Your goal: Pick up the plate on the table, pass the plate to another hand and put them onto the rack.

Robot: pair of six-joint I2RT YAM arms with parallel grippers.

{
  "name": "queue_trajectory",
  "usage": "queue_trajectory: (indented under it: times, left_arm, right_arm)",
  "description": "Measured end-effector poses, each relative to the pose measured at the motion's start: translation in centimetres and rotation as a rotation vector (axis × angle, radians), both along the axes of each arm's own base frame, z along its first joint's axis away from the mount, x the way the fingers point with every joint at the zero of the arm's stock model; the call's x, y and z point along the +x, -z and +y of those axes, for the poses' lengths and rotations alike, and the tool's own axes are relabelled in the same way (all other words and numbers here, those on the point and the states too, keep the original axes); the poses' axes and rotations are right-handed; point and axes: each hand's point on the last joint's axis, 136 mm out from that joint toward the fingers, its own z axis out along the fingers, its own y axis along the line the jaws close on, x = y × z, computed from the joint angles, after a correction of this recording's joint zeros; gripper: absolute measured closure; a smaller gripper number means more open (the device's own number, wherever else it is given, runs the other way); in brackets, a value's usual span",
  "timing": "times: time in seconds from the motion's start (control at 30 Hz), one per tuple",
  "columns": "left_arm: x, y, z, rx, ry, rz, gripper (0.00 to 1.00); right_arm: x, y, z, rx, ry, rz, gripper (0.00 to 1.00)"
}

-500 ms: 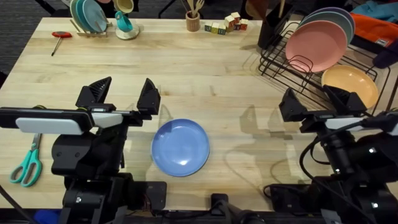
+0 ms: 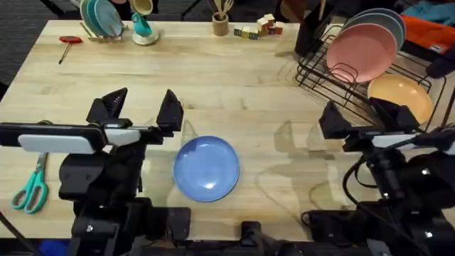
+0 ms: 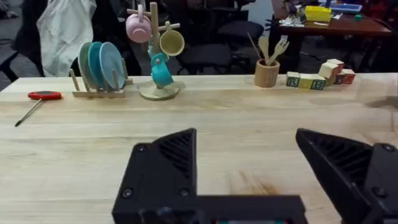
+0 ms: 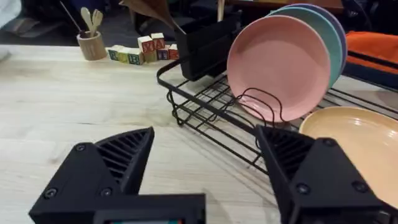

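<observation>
Overhead: blue plate (image 2: 206, 168) flat on the desk (image 2: 234, 78) near its front edge, between the arms, just beside the left end effector (image 2: 142, 108), spread wide; right end effector (image 2: 362, 117) also spread wide near the black rack (image 2: 320, 67). Left wrist: fingers (image 3: 163, 171) far apart over bare desk (image 3: 236, 143). Right wrist: fingers (image 4: 106, 168) wide apart facing the rack (image 4: 205, 106), which holds a pink plate (image 4: 278, 67) upright and an orange-yellow dish (image 4: 354, 149).

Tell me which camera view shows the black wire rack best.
The right wrist view: the rack sits close, its wires and upright slots plain, the pink plate standing in it. The overhead view shows the rack at the table's far right, smaller. The left wrist view faces the table's far edge instead.
</observation>
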Motion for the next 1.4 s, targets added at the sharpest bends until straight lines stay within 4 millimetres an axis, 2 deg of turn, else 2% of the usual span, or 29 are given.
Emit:
queue_trajectory:
  times: [0.17, 0.27, 0.33, 0.4, 0.5, 0.6, 0.8, 1.0, 1.2, 1.4]
  left_arm:
    - [-0.2, 1.4, 0.0, 0.001, 0.002, 0.073, 0.007]
    - [-0.9, 1.1, 0.0, 0.001, 0.002, 0.130, 0.007]
    - [-1.6, 0.1, 0.0, 0.001, 0.003, 0.157, 0.007]
    - [-2.5, -1.7, 0.0, 0.001, 0.003, 0.162, 0.008]
    - [-3.9, -4.8, 0.0, 0.001, 0.002, 0.159, 0.007]
    - [-4.7, -6.9, 0.0, 0.001, 0.003, 0.183, 0.007]
    - [-4.8, -9.7, 0.0, 0.002, 0.003, 0.300, 0.007]
    - [-4.6, -11.5, 0.0, 0.003, 0.003, 0.468, 0.007]
    - [-4.6, -11.5, 0.0, 0.004, 0.003, 0.666, 0.007]
    - [-3.9, -9.5, 0.0, 0.004, 0.003, 0.804, 0.007]
  right_arm:
    - [-0.4, 0.2, 0.0, 0.000, -0.001, 0.048, 0.006]
    - [-1.2, 0.6, 0.0, 0.001, -0.001, 0.128, 0.006]
    - [-1.8, 0.1, 0.1, 0.002, -0.002, 0.166, 0.006]
    - [-2.2, -1.4, 0.1, 0.002, -0.002, 0.175, 0.006]
    - [-2.8, -4.8, 0.1, 0.002, -0.003, 0.162, 0.006]
    - [-3.1, -7.6, 0.2, 0.003, -0.009, 0.176, 0.006]
    - [-2.8, -10.5, 0.5, 0.010, -0.030, 0.296, 0.006]
    - [-2.3, -12.5, 0.6, 0.014, -0.033, 0.424, 0.006]
    - [-1.8, -13.1, 0.6, 0.018, -0.034, 0.512, 0.006]
    - [-1.7, -12.9, 1.0, 0.025, -0.052, 0.528, 0.006]
